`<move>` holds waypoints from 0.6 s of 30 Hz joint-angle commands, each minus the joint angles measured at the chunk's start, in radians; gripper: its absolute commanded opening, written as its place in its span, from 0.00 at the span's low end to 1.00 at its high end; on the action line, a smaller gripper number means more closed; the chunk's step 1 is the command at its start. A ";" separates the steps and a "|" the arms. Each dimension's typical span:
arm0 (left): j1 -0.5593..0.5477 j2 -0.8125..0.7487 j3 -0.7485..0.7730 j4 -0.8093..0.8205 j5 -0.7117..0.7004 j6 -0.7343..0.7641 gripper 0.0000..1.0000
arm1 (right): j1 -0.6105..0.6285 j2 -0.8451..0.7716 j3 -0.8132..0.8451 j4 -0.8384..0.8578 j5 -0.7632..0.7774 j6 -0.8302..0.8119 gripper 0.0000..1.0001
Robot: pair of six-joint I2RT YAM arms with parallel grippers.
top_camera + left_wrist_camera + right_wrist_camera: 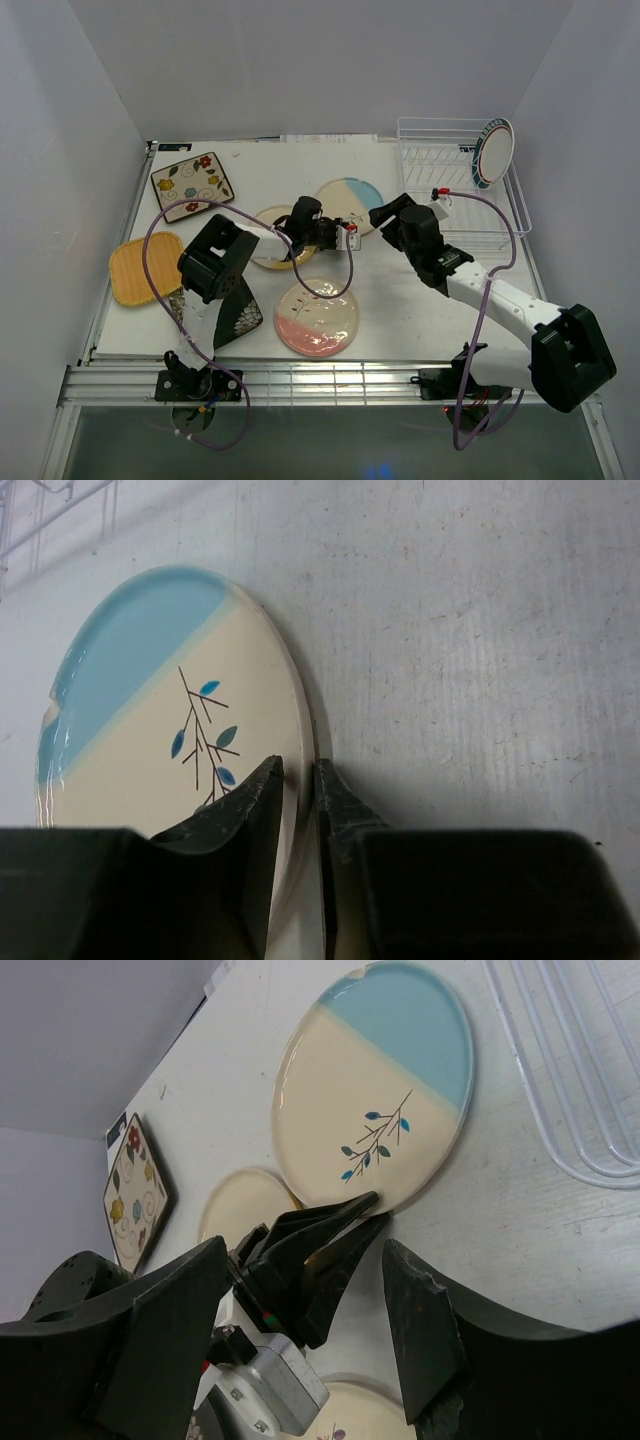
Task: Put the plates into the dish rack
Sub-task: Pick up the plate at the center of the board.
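A round cream plate with a blue half [350, 195] [150, 700] [370, 1090] lies flat on the table. My left gripper [357, 231] [298, 765] is shut on its near rim, one finger on top and the other against the edge. Just to the right of it my right gripper [384, 214] [305, 1250] hangs open and holds nothing. The white wire dish rack [440, 190] [570, 1080] stands at the back right, with a teal-rimmed white plate [493, 152] upright in it.
The left arm partly covers a cream and yellow plate [268, 258] [245, 1210]. A pink-half plate [317, 318] lies near the front. A flowered cream square plate [192, 185] [135, 1195], an orange-yellow one [135, 268] and a black floral one [242, 320] lie at the left.
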 commanded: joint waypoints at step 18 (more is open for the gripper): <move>-0.008 0.009 0.049 -0.224 0.042 -0.058 0.00 | 0.003 -0.021 -0.012 -0.004 0.108 0.100 0.70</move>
